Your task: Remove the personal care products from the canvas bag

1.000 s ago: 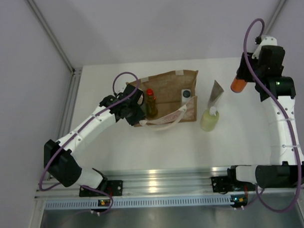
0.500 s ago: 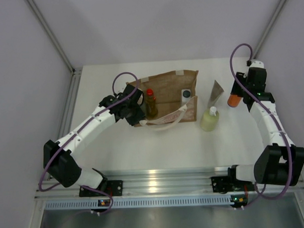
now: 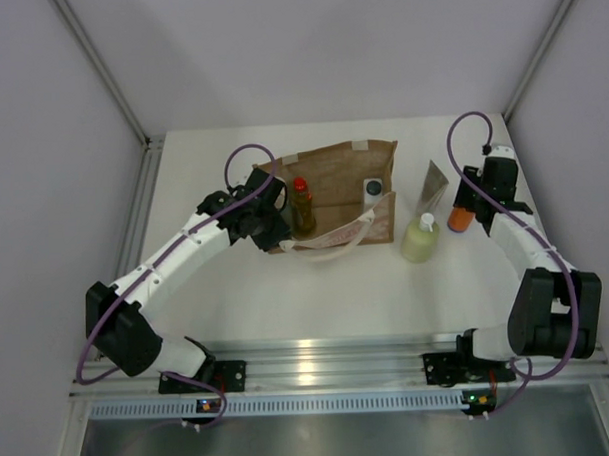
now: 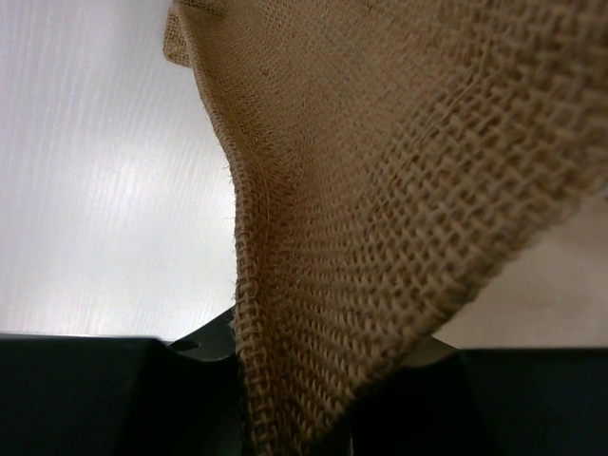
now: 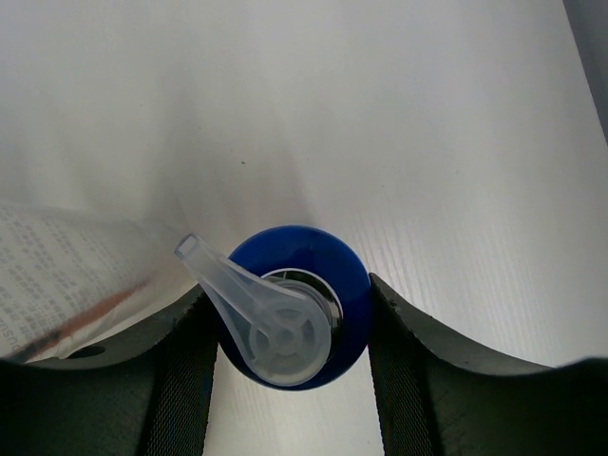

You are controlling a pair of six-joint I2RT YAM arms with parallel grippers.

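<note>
Burlap weave fills the left wrist view: the left hand (image 3: pixel 267 217) is pinching a fold of the canvas bag (image 4: pixel 380 218) at its edge, with cloth running down between the fingers. The bag is soft and limp, so it will likely sag and slide unless it is pinned this way.

Just to that hand's right, the amber red-capped bottle (image 3: pixel 302 208) shows at the bag's mouth. Farther off on the same side is the white square dark-capped bottle (image 3: pixel 372 189). Both look rigid and light. I judge the amber one is best taken at the neck under its cap, since its smooth body is probably slippery.

The right hand (image 3: pixel 466 216) is clamped on the orange-blue bottle (image 5: pixel 318 261), a finger on either side below the blue collar. It is either low over the surface or on it; I cannot tell which. Just to its left, the flat sachet (image 3: pixel 435 183) and the pale-yellow bottle (image 3: pixel 421 240) lie outside the bag.
</note>
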